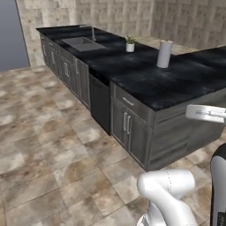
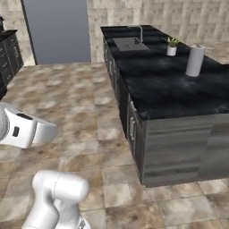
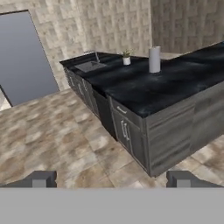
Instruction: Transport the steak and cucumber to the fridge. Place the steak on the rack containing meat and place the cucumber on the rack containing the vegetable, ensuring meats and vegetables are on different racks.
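Observation:
My gripper (image 3: 112, 180) is open, its two dark fingertips (image 3: 43, 179) standing wide apart with nothing between them. It hangs over the tiled floor (image 3: 57, 140) and looks toward the near corner of a kitchen island (image 3: 166, 87). The steak, the cucumber and the fridge are out of view.
The long island with a black counter (image 1: 145, 75) and grey cabinets (image 2: 174, 147) carries a sink (image 1: 81, 43), a small potted plant (image 1: 129, 44) and a white paper towel roll (image 1: 164, 54). A tall grey-blue panel (image 2: 56, 31) stands in the far wall. Open tiled floor (image 1: 48, 145) lies left of the island.

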Motion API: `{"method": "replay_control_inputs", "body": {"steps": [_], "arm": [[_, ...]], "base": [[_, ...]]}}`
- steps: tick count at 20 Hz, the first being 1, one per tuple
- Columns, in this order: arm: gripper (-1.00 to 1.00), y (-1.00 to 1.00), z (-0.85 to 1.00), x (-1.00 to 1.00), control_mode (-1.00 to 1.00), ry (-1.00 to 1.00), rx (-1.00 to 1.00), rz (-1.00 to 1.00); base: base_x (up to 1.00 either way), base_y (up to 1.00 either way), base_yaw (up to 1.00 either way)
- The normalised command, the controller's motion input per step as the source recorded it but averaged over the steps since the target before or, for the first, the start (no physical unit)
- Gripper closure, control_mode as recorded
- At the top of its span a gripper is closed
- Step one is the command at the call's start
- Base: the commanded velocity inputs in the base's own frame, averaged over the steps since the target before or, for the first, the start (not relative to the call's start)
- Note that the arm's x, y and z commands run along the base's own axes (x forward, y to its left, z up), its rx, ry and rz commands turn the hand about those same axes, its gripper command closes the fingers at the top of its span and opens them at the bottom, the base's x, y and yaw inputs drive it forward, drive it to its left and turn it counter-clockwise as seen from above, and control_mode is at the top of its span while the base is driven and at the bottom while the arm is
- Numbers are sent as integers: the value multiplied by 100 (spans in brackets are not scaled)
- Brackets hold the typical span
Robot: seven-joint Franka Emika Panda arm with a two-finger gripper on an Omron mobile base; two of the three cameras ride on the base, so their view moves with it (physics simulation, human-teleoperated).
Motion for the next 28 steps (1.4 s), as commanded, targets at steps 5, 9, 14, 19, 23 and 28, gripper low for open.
{"method": "replay_control_inputs", "body": {"steps": [5, 9, 14, 19, 23, 28], "arm": [[-100, 0, 0, 0, 100, 0, 0, 0], [-100, 0, 0, 0, 100, 0, 0, 0], [-100, 0, 0, 0, 100, 0, 0, 0], [-100, 0, 0, 0, 100, 0, 0, 0], [-100, 0, 0, 0, 100, 0, 0, 0], [-100, 0, 0, 0, 100, 0, 0, 0]], "base": [[-40, -100, 43], [-35, -100, 39], [-37, -100, 26], [-27, -100, 0], [-23, -100, 0], [-19, -100, 0]]}}
